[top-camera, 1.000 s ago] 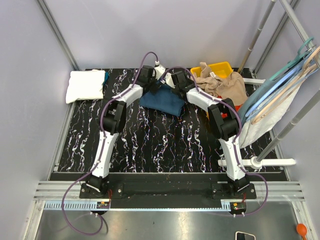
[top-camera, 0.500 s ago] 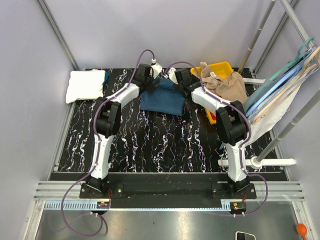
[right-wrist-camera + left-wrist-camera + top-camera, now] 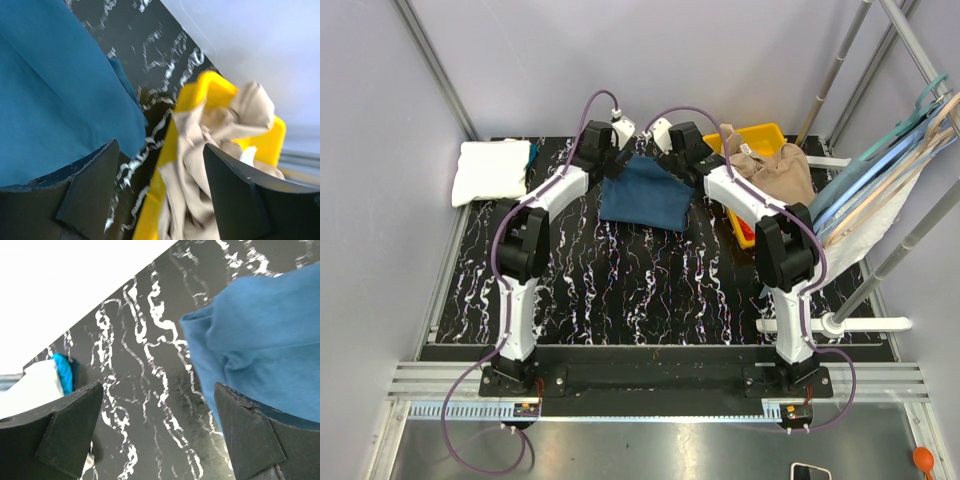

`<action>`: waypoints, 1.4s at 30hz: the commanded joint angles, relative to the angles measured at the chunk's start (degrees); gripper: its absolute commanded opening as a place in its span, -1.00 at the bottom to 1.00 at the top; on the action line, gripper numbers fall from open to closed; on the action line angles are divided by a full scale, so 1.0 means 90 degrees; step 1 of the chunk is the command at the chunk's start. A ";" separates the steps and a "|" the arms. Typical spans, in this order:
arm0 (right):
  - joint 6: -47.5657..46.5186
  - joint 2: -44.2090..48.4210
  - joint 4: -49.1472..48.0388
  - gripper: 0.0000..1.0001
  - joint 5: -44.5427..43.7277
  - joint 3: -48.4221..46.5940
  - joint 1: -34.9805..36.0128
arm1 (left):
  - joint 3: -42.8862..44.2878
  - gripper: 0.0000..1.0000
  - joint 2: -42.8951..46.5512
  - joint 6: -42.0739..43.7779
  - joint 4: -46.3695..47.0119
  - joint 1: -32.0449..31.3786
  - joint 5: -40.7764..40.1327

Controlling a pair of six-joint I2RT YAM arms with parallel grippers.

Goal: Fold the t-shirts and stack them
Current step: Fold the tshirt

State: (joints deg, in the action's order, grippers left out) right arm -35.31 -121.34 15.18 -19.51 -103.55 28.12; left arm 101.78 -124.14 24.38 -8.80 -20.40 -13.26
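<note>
On the table (image 3: 620,290), a folded teal-blue t-shirt (image 3: 645,195) between spread, empty left fingers (image 3: 65,425) and right fingers (image 3: 90,180).

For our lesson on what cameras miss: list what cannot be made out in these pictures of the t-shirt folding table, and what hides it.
- Top view: the blue t-shirt, far edge covered by the left gripper and right gripper.
- Top view: how many garments fill the yellow bin; tan cloth heaps over it.
- Left wrist view: teal item beside the white t-shirt, only a sliver above a finger.
</note>
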 commanded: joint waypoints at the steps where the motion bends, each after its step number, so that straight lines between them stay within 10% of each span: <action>1: 0.0281 -0.0423 -0.0231 0.53 0.0458 -0.0496 0.0040 | -0.0185 0.98 0.0472 -0.0033 0.0557 0.0216 -0.0324; 42: -0.0481 -0.2544 -0.0934 0.53 0.0585 -0.1505 -0.0341 | -0.1074 0.98 0.0560 0.0045 0.0919 0.0626 -0.0226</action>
State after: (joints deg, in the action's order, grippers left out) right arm -41.54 -146.34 5.69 -17.21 -121.89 24.95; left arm 93.60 -122.93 24.62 -3.11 -14.57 -15.62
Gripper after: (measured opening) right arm 0.767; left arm 0.988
